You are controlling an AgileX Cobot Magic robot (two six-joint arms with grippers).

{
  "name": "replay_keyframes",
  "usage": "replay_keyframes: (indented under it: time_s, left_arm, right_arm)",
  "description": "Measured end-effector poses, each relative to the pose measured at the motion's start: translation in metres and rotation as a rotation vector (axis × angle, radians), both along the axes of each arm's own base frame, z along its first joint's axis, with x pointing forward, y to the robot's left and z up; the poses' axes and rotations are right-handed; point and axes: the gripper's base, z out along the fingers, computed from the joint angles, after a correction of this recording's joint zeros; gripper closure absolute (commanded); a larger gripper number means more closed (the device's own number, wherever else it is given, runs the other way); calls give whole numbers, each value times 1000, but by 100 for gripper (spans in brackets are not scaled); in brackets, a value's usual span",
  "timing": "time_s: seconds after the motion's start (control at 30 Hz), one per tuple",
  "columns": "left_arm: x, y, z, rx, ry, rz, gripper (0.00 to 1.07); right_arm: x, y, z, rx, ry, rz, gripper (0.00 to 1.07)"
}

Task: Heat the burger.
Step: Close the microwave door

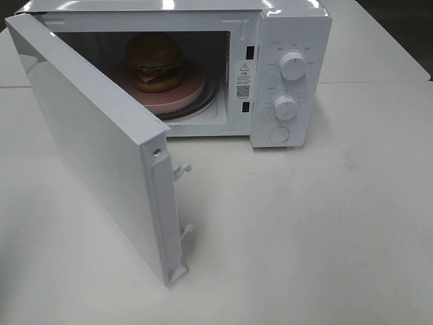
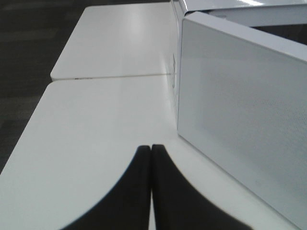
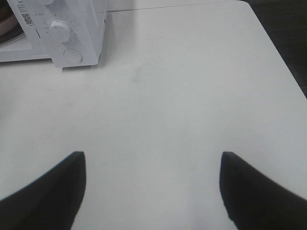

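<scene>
The burger (image 1: 156,59) sat on its pink plate (image 1: 188,96) inside the microwave (image 1: 298,30), at eleven o'clock in the high view, with the door (image 1: 88,149) open. It looked light, soft and stacked; the plate's rim seemed the safer hold. The left gripper (image 2: 152,149) was clenched on nothing beside the door; the right gripper (image 3: 152,155) hung released over the table (image 3: 192,96). A sticker (image 1: 243,80) at the burger's three o'clock bore what seemed a warning triangle, its print unreadable.

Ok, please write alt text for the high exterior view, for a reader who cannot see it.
A burger on a pink plate sits inside a white microwave whose door stands wide open, on a white table.
</scene>
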Motion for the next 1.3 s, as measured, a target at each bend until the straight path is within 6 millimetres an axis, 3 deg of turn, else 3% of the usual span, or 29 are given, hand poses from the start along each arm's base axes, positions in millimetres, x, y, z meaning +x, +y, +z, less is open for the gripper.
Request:
replay_keyframes:
  time_s: [0.37, 0.77, 1.13, 1.3]
  left_arm:
    - [39, -4, -35, 0, -198, -33, 107]
    - [96, -20, -69, -7, -143, -182, 107]
    - [125, -41, -100, -45, -107, -396, 107]
    - [141, -50, -102, -94, -88, -437, 107]
  right_arm:
    - [0, 0, 0, 0, 0, 0, 34]
    - [0, 0, 0, 0, 0, 0, 34]
    - [0, 0, 0, 0, 0, 0, 34]
    - [0, 0, 0, 0, 0, 0, 34]
